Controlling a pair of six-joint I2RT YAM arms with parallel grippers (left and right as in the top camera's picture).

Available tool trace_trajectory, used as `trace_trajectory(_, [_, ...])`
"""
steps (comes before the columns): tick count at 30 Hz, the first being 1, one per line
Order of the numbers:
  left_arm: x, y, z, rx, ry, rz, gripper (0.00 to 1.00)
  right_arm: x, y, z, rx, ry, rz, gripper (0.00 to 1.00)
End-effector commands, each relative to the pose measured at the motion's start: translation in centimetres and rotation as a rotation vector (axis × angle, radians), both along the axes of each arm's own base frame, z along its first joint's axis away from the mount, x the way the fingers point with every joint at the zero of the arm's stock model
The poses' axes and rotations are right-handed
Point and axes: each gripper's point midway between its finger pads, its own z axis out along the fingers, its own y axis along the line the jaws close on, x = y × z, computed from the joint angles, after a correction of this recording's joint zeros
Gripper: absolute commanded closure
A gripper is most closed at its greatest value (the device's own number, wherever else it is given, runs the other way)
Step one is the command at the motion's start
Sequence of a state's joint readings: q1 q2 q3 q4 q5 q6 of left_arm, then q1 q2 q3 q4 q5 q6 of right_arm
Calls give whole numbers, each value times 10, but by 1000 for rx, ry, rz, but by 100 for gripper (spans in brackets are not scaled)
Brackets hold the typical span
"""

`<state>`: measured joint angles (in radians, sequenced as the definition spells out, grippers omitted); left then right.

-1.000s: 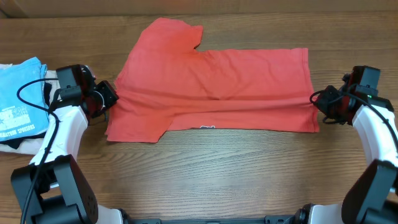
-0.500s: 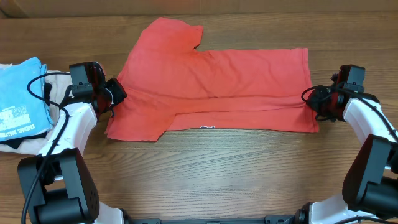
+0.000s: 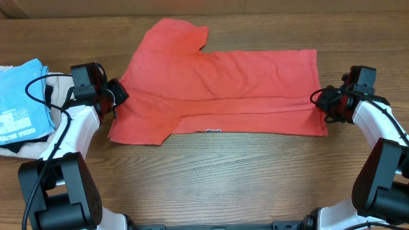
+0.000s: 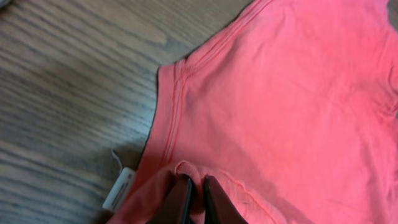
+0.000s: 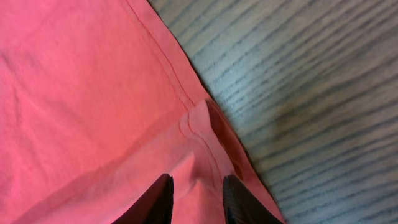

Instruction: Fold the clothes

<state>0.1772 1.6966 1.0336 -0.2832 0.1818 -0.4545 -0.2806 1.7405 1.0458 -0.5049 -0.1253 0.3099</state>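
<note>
I see the wooden table (image 3: 211, 166) with the coral T-shirt (image 3: 217, 89) lying flat across its middle and a light blue tee (image 3: 19, 102) heaped at its left edge. The right gripper (image 5: 198, 186) is at the shirt's right hem, its 2 fingers apart over a raised fold and holding nothing. The left gripper (image 4: 198, 183) is at the shirt's left edge with its fingers almost together on a fold. I can see cloth between them.

The red T-shirt (image 3: 217, 89) is soft, matt cloth with small creases and stitched edges. The table (image 3: 211, 182) is brown wood with dark grain lines and a faint shine. The fingers (image 4: 179, 202) look dark and smooth, maybe plastic. The arm shells (image 3: 71, 131) are white and shiny. The blue tee (image 3: 22, 96) is printed cloth.
</note>
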Motion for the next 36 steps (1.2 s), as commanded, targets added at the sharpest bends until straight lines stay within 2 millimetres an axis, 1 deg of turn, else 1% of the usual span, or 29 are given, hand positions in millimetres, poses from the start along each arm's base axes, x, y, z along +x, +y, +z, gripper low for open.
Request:
trace_trajectory(1, [2, 4, -2, 9, 0, 23, 85, -2, 1, -2, -1, 16, 5, 70])
trace_trajectory(5, [1, 0, -3, -9, 7, 10, 81, -8, 3, -5, 5, 40, 5, 69])
trace_trajectory(7, [-2, -4, -5, -22, 18, -11, 81, -10, 2, -6, -2, 52, 0, 69])
trace_trajectory(11, [-14, -4, -13, -8, 76, -18, 80, -13, 2, -7, -2, 64, -1, 69])
trace_trajectory(12, [-16, -1, -15, 7, 89, -13, 80, -13, 2, -7, -1, 66, -1, 69])
trace_trajectory(14, [-22, 11, -19, 69, 121, 21, 79, -15, 2, -8, 1, 72, -1, 69])
trace_trajectory(17, [-25, 23, -21, 138, 141, 43, 79, -16, 3, -8, 2, 76, -1, 69])
trace_trajectory(21, [-25, 23, -27, 156, 152, 11, 80, -16, 3, -8, 2, 77, -1, 69])
trace_trajectory(25, [-30, 21, -40, 149, 193, -1, 80, -16, 3, -8, 2, 77, -1, 69])
trace_trajectory(29, [-33, 15, -52, 118, 221, -19, 81, -16, 3, -8, 2, 78, -1, 69])
trace_trajectory(33, [-35, 10, -61, 90, 247, -33, 84, -16, 3, -8, 2, 78, -1, 69])
trace_trajectory(36, [-35, 8, -63, 76, 246, -41, 94, -16, 2, -8, 1, 78, -1, 69])
